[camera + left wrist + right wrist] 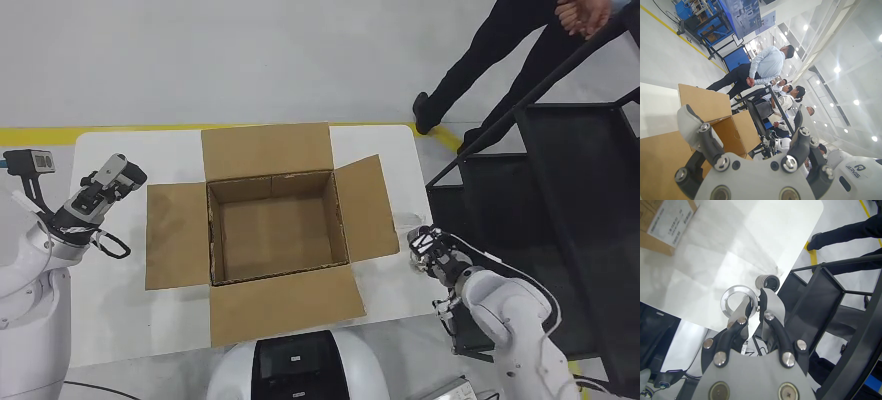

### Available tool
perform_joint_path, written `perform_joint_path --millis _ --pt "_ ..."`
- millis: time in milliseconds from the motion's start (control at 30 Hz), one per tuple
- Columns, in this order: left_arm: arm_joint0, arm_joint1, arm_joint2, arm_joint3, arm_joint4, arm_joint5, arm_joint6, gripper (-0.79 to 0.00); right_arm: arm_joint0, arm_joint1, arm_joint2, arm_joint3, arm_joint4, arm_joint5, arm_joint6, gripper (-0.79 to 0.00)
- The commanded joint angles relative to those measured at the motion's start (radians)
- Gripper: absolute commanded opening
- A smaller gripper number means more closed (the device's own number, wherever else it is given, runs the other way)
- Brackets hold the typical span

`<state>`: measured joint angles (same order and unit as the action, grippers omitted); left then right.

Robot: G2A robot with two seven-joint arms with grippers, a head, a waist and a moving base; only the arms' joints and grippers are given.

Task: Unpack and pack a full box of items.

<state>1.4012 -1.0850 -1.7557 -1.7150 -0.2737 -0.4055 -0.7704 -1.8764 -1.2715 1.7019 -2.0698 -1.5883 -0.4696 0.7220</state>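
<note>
The right gripper (755,299) is pinching a silver metal ring (724,303) at the edge of the white tabletop (120,320), beside the open brown cardboard box (270,150); the left gripper (118,172) is hovering opposite, spread wide.

Bright, even light fills the hall, coming from rows of round ceiling lamps (837,69) that flare into white haloes in the left wrist view and wash the upper room pale. The white table (120,300) throws the glare back, close to blown out in the right wrist view, with only soft grey patches of shadow. The box (275,235) is a shade darker inside. The metal ring (723,303) glints. The black frame (869,317) bows near the picture's edge
</note>
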Motion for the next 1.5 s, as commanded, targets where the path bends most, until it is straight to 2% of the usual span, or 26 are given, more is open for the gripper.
perform_joint_path --millis 0,233,500,600,800,1000,1133,1467 --pt "0.000 0.000 0.000 0.000 0.000 0.000 0.000 0.000 -0.001 -0.001 -0.045 0.040 -0.072 0.037 -0.038 -0.785" --pt "0.000 0.000 0.000 0.000 0.000 0.000 0.000 0.000 0.040 -0.004 -0.132 0.185 -0.184 0.129 -0.099 -0.785" --pt "0.000 0.000 0.000 0.000 0.000 0.000 0.000 0.000 0.100 -0.007 -0.196 0.291 -0.205 0.153 -0.101 -0.785" --pt "0.000 0.000 0.000 0.000 0.000 0.000 0.000 0.000 0.087 -0.007 -0.178 0.269 -0.149 0.157 -0.120 -0.785" --pt "0.000 0.000 0.000 0.000 0.000 0.000 0.000 0.000 -0.010 0.003 -0.061 0.110 -0.026 0.104 -0.119 -0.785" --pt "0.000 0.000 0.000 0.000 0.000 0.000 0.000 0.000 -0.079 0.012 0.014 0.033 0.018 0.038 -0.118 -0.785" --pt "0.000 0.000 0.000 0.000 0.000 0.000 0.000 0.000 -0.072 0.015 0.002 0.069 0.005 0.035 -0.114 -0.785" --pt "0.000 0.000 0.000 0.000 0.000 0.000 0.000 0.000 0.029 0.013 -0.100 0.245 -0.016 0.055 -0.093 -0.785"
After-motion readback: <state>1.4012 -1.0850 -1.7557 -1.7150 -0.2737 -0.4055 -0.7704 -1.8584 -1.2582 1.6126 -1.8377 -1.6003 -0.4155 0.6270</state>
